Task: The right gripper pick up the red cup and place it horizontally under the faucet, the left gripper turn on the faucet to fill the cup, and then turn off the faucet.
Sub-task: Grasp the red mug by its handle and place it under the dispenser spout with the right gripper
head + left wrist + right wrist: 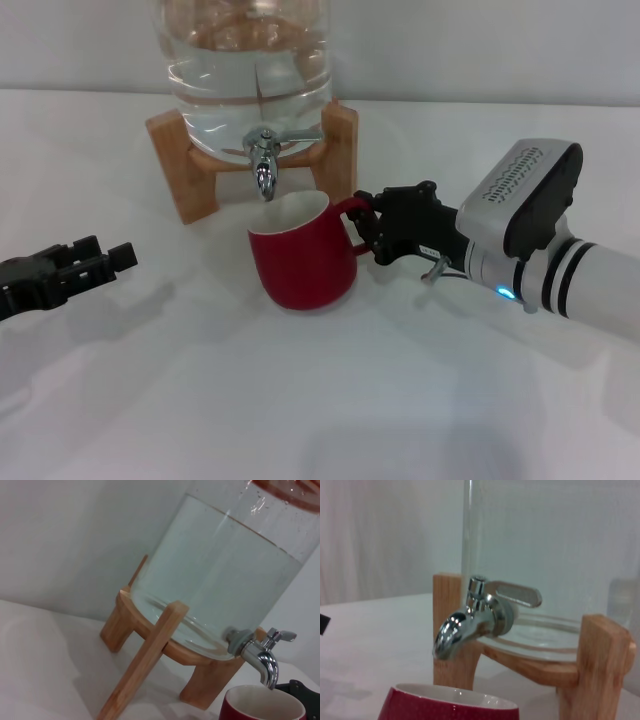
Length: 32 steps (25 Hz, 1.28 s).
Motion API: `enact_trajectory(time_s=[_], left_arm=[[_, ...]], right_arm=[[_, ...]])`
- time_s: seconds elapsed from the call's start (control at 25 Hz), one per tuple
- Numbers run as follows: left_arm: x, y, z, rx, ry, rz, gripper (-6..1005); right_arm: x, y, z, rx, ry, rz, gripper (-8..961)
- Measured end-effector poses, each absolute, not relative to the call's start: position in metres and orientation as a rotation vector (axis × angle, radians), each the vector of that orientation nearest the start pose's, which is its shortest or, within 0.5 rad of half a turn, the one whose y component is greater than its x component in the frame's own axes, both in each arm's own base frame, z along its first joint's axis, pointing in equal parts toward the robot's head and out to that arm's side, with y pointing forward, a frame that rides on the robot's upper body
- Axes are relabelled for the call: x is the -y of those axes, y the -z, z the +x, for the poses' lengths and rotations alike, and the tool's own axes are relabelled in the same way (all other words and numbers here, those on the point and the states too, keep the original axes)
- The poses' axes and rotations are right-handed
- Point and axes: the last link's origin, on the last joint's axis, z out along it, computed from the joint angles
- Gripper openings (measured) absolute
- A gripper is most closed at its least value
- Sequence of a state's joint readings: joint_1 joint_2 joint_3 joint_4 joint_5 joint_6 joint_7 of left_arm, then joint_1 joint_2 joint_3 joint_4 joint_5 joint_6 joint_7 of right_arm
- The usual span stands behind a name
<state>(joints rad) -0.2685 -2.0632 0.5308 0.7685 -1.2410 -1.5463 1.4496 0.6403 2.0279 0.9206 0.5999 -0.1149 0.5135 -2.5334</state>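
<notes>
Red cup (300, 262): held tilted just above the white table (300, 420), directly below the faucet (264, 165), my right gripper (368, 228) clamped on its handle from 3 o'clock. Faucet: lever lying sideways, on the water jug (250, 60) in its wooden stand (180, 165). My left gripper (95, 262): fingers apart, holding nothing, well off at the cup's 9 o'clock.
</notes>
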Motion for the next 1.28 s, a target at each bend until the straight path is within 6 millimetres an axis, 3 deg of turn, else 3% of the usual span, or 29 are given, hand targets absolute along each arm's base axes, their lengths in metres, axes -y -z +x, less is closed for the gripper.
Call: enact_trajectory(time_s=[0.8, 1.28], left_arm=[[-0.278, -0.059, -0.342, 1.196, 0.841, -2.218, 847], [-0.278, -0.059, -0.341, 1.201, 0.846, -2.216, 848]], right_arm=[[-0.38, 0.116, 0.174, -0.346, -0.601, -2.416, 116], [-0.384, 0.122, 0.175, -0.351, -0.509, -2.422, 116]])
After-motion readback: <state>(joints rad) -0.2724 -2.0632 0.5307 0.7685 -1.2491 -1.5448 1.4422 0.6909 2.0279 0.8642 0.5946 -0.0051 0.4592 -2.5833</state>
